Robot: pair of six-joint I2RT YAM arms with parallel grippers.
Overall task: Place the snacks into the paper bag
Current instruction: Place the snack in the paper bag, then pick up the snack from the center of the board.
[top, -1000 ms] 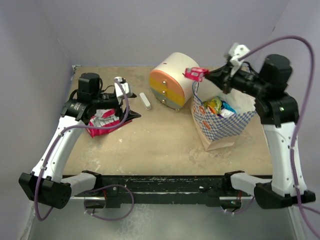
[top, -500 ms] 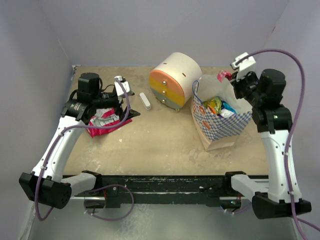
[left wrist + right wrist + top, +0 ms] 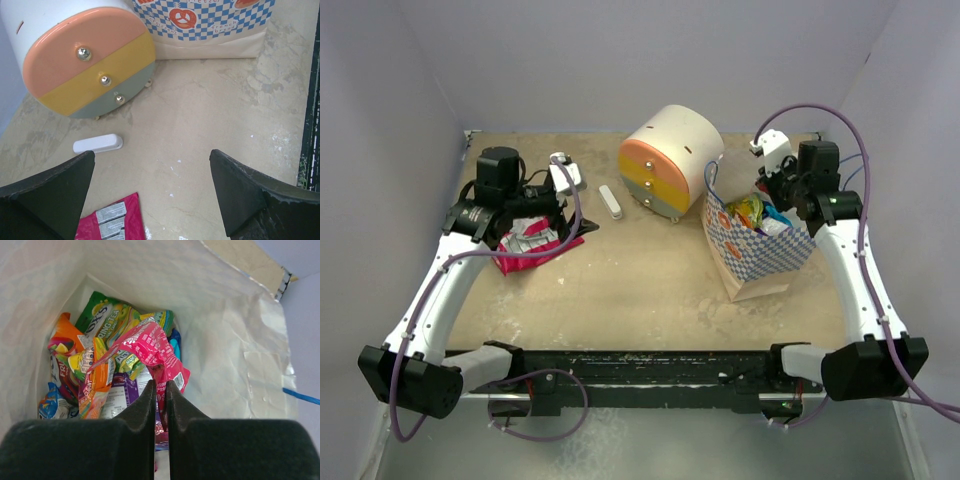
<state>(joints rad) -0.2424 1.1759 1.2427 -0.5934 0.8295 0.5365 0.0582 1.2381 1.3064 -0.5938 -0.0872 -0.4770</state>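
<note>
- Top view: the paper bag [image 3: 760, 250] stands open on the worktop [image 3: 640, 290], right of the drawer unit [image 3: 670, 160], with several snacks [image 3: 757, 213] already inside. The right claw [image 3: 767, 185] dips into its mouth; a second ago it was raised over the drawer unit, outside the bag. The left claw [image 3: 560, 215] hovers over the red-and-silver packets [image 3: 525, 245], which are not yet bagged, just as before.
- Left wrist: the left claw [image 3: 151, 155] is spread wide and empty above a red packet [image 3: 112, 220]; a white stick [image 3: 97, 144] lies near.
- Right wrist: the right claw [image 3: 160, 387], pressed nearly together, pinches the pink packet [image 3: 150, 347] over the pile; letting go remains.

Open tabletop [image 3: 200, 125] ahead of left pincer [image 3: 152, 155] — drawer unit [image 3: 90, 60] beyond.
</note>
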